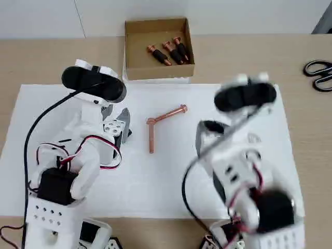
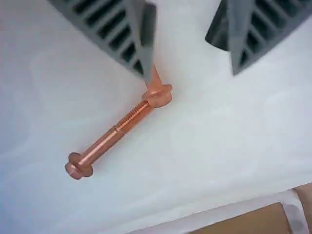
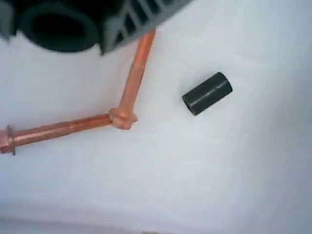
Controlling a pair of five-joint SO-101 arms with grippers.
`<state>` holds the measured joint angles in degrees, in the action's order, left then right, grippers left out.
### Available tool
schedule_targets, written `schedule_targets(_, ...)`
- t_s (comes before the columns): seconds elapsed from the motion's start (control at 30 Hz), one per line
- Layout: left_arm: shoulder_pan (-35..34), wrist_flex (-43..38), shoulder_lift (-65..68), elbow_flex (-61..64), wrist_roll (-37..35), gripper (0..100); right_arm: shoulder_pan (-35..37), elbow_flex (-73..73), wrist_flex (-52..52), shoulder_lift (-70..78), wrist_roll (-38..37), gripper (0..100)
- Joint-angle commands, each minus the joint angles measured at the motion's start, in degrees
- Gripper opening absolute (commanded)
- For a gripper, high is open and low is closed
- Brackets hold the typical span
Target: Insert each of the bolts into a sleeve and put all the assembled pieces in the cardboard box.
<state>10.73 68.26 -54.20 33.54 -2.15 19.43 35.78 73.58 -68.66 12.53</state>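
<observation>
Two copper bolts lie head to tip in a V on the white sheet, one bolt [image 1: 167, 114] slanting toward the box, the other bolt [image 1: 151, 139] pointing at the front edge. My left gripper [image 2: 190, 66] hangs open just left of them, one finger covering the shank of a bolt [image 2: 153, 80]. My right gripper [image 3: 63, 34] stands right of the bolts, shut on a black sleeve [image 3: 53, 22] seen end-on. A second black sleeve [image 3: 207, 92] lies loose left of the bolts. The cardboard box [image 1: 133, 46] at the back holds three assembled pieces [image 1: 167, 52].
The white sheet [image 1: 155, 181] covers the middle of the wooden table. Scissors [image 1: 319, 72] lie at the far right edge. Both arm bases and their cables take up the front corners.
</observation>
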Motion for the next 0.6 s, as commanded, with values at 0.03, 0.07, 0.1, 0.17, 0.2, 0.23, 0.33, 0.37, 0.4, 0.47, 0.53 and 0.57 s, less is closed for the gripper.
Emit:
schedule_targets(0.03, 0.62, 0.18, -0.44, -0.22, 0.18, 10, -2.15, 17.49, -10.77, -19.03, -6.86, 0.6)
schedule_targets(0.07, 1.23, 0.35, -0.44, -0.22, 0.18, 10, -3.30, 21.01, -14.11, -23.16, -8.70, 0.5)
schedule_targets(0.1, 1.85, 0.44, -0.44, -0.22, 0.18, 10, -4.70, 24.35, -17.63, -27.21, -10.29, 0.5)
schedule_targets(0.17, 3.69, 0.44, -0.26, -0.13, 0.18, 10, -7.52, 30.95, -24.04, -34.86, -13.45, 0.5)
schedule_targets(0.2, 4.40, 0.44, 0.53, -0.22, 0.18, 10, -8.66, 33.58, -26.51, -36.44, -15.21, 0.5)
schedule_targets(0.23, 4.84, 0.53, 2.11, -0.66, 0.18, 10, -9.80, 35.25, -28.35, -35.91, -16.18, 0.5)
schedule_targets(0.33, 4.92, 2.11, 10.02, -2.59, 0.18, 10, -11.74, 35.52, -31.52, -33.36, -15.38, 0.5)
schedule_targets(0.37, 4.92, 3.43, 13.27, -4.35, 0.18, 10, -11.74, 35.60, -32.57, -33.36, -15.12, 0.5)
schedule_targets(0.4, 4.92, 5.10, 16.44, -6.99, 0.18, 10, -11.74, 35.69, -33.01, -33.36, -15.12, 0.5)
schedule_targets(0.47, 4.84, 8.97, 22.77, -13.76, 0.18, 10, -11.91, 36.13, -33.10, -33.27, -15.12, 0.5)
schedule_targets(0.53, 4.75, 12.13, 28.66, -21.58, 0.18, 10, -12.09, 37.63, -33.10, -33.36, -15.12, 0.5)
schedule_targets(0.57, 4.75, 13.54, 31.56, -25.36, 0.18, 10, -12.09, 38.51, -33.10, -33.36, -15.12, 0.5)
